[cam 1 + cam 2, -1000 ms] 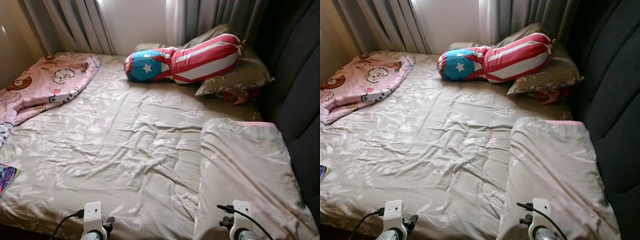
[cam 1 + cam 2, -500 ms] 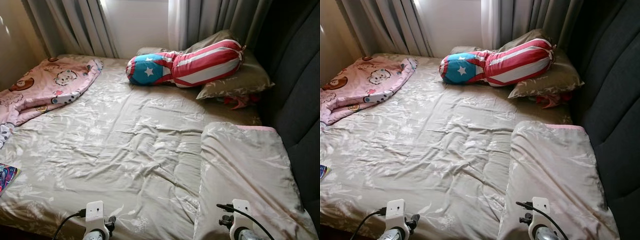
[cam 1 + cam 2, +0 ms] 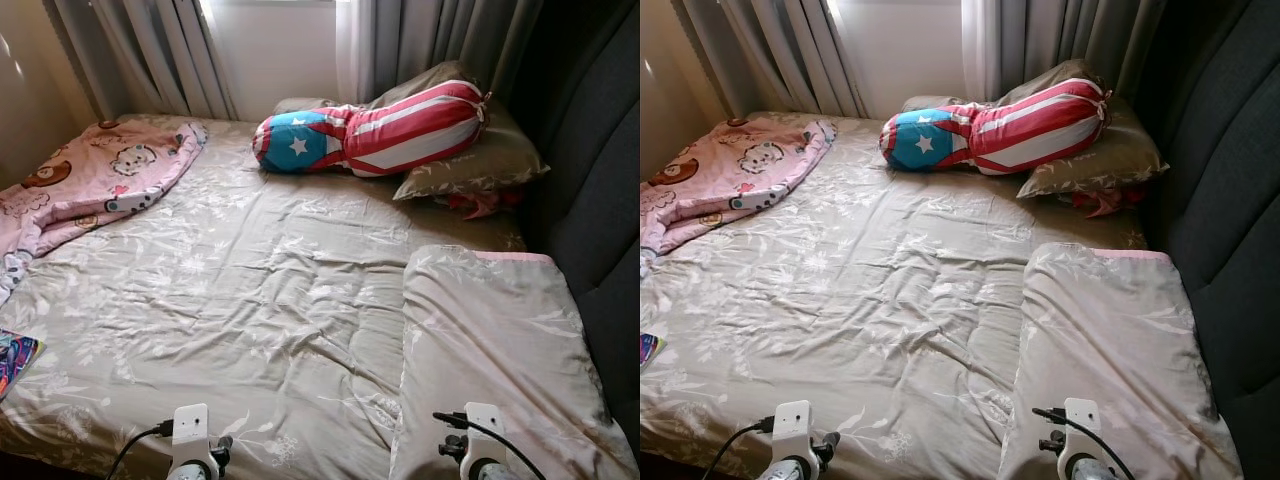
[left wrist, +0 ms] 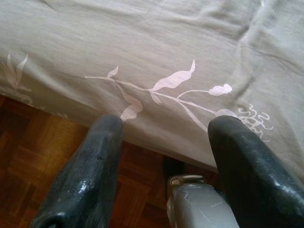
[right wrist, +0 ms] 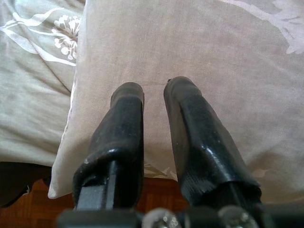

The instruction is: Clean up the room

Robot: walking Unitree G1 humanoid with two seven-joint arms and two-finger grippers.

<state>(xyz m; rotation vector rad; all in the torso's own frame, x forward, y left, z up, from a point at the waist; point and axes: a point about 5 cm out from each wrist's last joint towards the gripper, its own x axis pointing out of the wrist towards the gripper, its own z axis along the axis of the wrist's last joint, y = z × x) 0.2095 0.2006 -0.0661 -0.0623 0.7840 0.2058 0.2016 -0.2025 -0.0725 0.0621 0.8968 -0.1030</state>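
Bed point(image 3: 250, 300) lies right before you, its near edge under both arms. Your left gripper point(image 4: 164, 126) hangs over that edge with fingers spread wide; your right gripper point(image 5: 154, 92) hovers over the flat pillow point(image 3: 490, 350) at the near right corner, fingers nearly pressed together, pinching nothing. A pink blanket point(image 3: 90, 185) is bunched along the left edge. At the far edge, a striped bolster point(image 3: 370, 128) leans on another pillow point(image 3: 480, 160).

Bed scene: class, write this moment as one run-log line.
left gripper: open, at bed edge | right gripper: nearly shut, empty, over near pillow | pink blanket: crumpled, far left | striped bolster: on far pillow
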